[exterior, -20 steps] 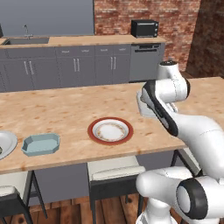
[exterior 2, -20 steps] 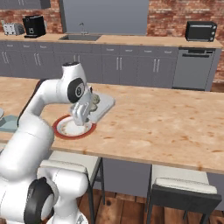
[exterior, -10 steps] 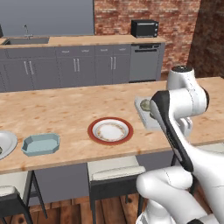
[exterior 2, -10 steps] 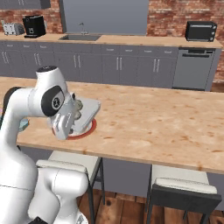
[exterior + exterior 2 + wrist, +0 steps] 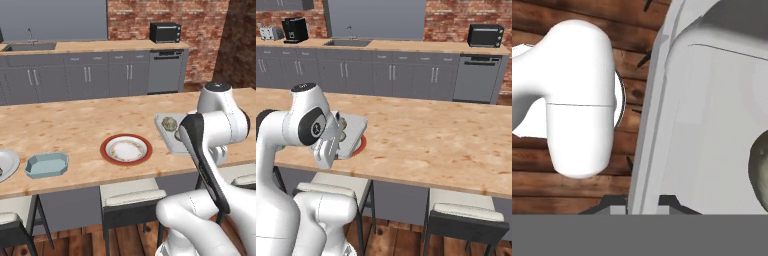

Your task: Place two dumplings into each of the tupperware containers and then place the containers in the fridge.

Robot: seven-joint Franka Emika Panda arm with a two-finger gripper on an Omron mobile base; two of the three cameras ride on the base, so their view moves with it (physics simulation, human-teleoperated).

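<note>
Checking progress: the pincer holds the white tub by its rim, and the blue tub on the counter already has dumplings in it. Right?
Not quite. The blue tub is empty, as the left base view shows. The pincer does hold the white tub by its rim; that tub carries two dumplings.

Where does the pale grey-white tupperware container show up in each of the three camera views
Left base view: pale grey-white container right of centre, partly behind the arm, two dumplings inside.
Right base view: left of centre, beside the arm's wrist, over the red-rimmed plate.
Hand view: close up, its wall running top to bottom, the gripper shut on the rim.
Shared landmark: a dumpling inside.
</note>
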